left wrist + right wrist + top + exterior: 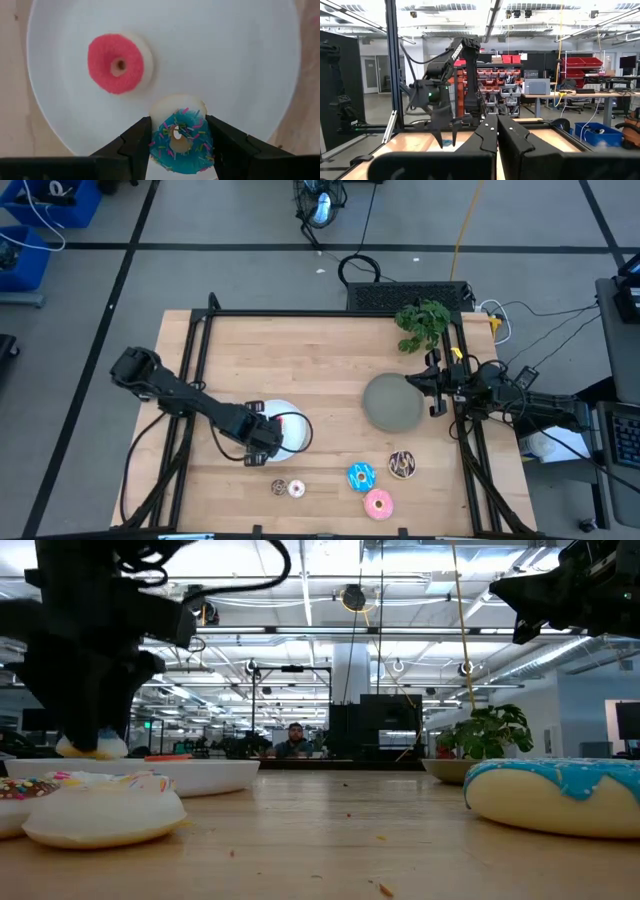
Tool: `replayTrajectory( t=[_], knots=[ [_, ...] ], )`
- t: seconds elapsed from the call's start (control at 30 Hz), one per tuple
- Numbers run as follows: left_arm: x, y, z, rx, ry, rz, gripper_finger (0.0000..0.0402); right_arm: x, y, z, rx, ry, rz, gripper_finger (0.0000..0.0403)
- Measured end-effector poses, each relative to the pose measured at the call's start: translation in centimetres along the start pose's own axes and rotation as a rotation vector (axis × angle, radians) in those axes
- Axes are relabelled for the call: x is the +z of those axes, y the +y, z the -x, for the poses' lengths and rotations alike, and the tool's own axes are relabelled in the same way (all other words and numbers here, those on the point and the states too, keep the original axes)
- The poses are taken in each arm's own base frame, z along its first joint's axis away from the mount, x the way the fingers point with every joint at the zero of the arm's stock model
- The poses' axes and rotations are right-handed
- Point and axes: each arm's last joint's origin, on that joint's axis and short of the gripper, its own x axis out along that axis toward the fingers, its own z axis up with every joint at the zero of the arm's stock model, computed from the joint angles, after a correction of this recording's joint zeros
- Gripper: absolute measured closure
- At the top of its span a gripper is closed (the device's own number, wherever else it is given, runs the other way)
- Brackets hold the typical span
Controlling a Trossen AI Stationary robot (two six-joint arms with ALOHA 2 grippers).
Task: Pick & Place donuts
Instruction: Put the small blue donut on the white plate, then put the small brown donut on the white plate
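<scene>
- We see the left gripper [177, 142] above the round white plate [240, 60], its dark fingers pinching a small blue-iced ring donut [181, 142] with coloured sprinkles and a pale base.
- One small red fuzzy-topped ring donut [118, 63] lies on this plate.
- Five donuts stay on the wooden table [300, 350]: whitish [297, 489], blue [360, 476], pink [378, 503], two brown [401, 464].
- The right gripper [497, 131], pressed together, waits beside the round grey plate [392, 402].

My right gripper [497, 131] has its fingers pressed together; beyond it my left arm [451, 80] reaches down toward the table [415, 142].
</scene>
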Motion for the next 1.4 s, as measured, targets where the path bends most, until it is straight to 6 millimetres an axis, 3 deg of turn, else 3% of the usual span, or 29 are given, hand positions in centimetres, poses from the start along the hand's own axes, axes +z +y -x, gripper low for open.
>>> replayTrajectory(
  t=[0.43, 0.8, 0.97, 1.2, 1.4],
  knots=[
    [0.3, 0.1, -2.0, 0.031, 0.073, 0.060, 0.0207, 0.0, 0.0, 0.0, 0.002, 0.003, -0.007, 0.0403],
    [0.4, 0.2, -2.0, 0.009, 0.083, 0.085, 0.0059, 0.0, 0.0, 0.0, 0.003, 0.004, -0.008, 0.0403],
    [0.4, 0.4, -1.9, 0.011, 0.078, 0.094, 0.0020, 0.0, 0.0, 0.0, 0.003, 0.003, -0.008, 0.0403],
    [1.6, -0.4, -0.4, -0.035, 0.040, 0.064, 0.0025, 0.0, 0.0, 0.0, 0.003, 0.004, -0.008, 0.0403],
    [3.5, -0.6, 3.9, -0.011, 0.037, 0.087, 0.0069, 0.0, 0.0, 0.0, 0.003, 0.003, -0.004, 0.0403]
  ],
)
